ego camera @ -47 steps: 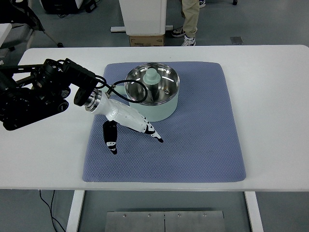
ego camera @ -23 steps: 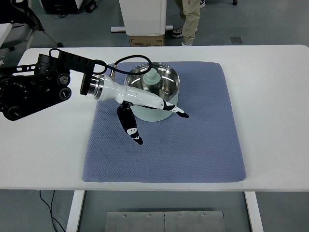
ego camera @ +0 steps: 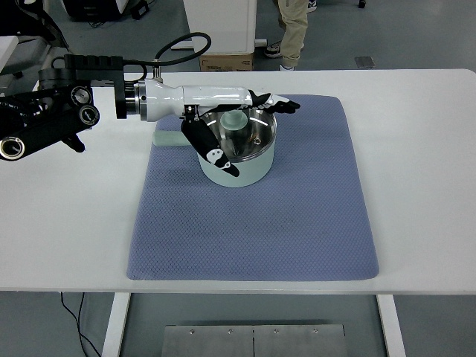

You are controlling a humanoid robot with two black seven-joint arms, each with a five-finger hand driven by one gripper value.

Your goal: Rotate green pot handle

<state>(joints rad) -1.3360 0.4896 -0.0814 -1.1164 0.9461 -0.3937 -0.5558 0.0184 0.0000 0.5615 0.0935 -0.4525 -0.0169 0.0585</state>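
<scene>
Head view: the fingers (ego camera: pixel 277 105) of the left hand (ego camera: pixel 236 111) are spread apart and clamp nothing; the long ones reach across the far rim of the pale green steel-lined pot (ego camera: pixel 236 145), while the thumb (ego camera: pixel 213 147) hangs down over its near-left rim. The pot sits on the blue-grey quilted mat (ego camera: pixel 297 208) on the white surface (ego camera: pixel 416 163), its flat green side handle (ego camera: pixel 166 138) pointing left beneath the forearm. To turn it well, I judge the hand should lower, close on the rim, then twist slowly.
</scene>
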